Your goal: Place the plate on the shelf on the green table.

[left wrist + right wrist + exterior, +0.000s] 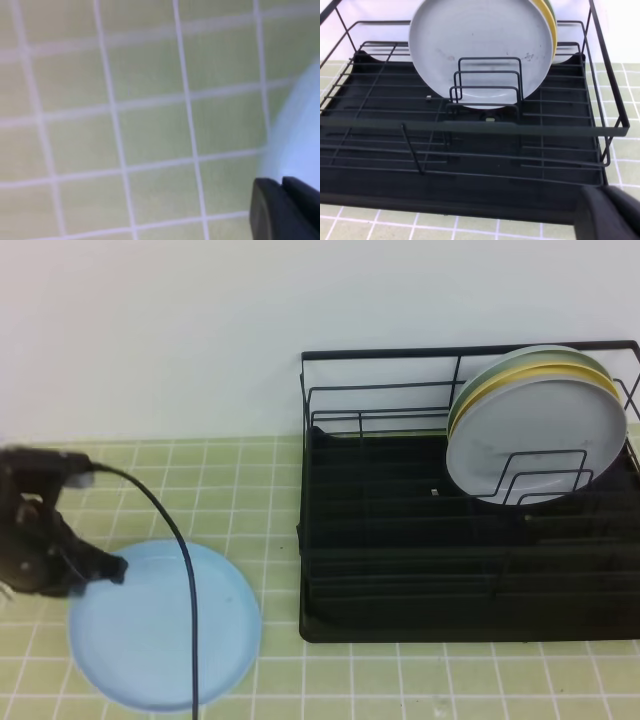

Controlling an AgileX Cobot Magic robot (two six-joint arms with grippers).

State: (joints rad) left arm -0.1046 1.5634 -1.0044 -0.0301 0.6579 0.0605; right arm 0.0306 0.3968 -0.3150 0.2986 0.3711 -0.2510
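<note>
Over on the far left, my left gripper [112,568] is pinched shut on the far-left rim of the round, matte sky-blue plastic plate [165,625], which rests tilted on the pale yellow-green tiled table [250,480]. So I'd say we're at the grab step, with the plate's far side already lifted a little. Next I reckon I need to raise it, tip it upright and carry it right to the big black wire dish rack [400,550] with its tray base. In there a grey-white plate [535,430] and a yellow plate [520,372] behind it already stand in the right-hand dividers, so I'd aim for a free slot left of them. My right gripper [609,214] idles closed and holds nothing, just in front of the rack.
</note>
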